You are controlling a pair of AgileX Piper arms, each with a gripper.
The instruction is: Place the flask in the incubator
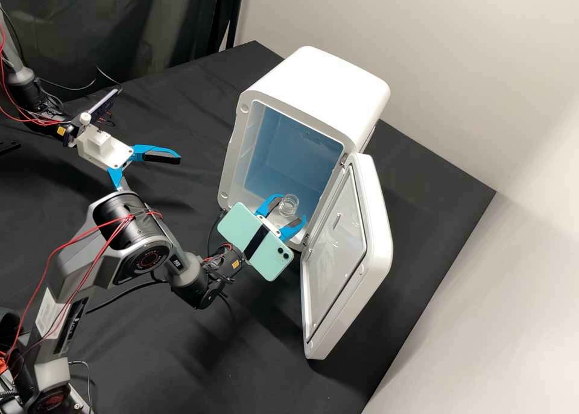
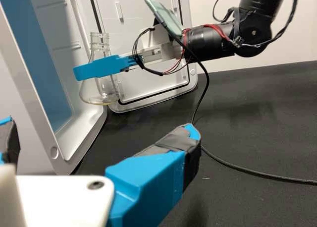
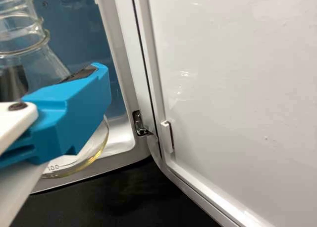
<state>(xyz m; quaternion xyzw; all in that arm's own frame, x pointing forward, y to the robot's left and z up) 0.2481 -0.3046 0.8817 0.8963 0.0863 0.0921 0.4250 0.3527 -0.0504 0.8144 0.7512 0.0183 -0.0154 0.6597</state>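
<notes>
Gripping the flask [image 1: 289,204] upright between its fingers, the right gripper [image 1: 282,215] held it at the incubator's [image 1: 325,88] open mouth, ready for setting inside; the left gripper [image 1: 143,168] hung aside, fingers wide.

Slanted overview; wrist close-ups, seemingly incubator [image 1: 325,88]

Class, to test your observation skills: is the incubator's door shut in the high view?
No, the door hangs wide open beside the incubator, showing its blue interior.
</notes>
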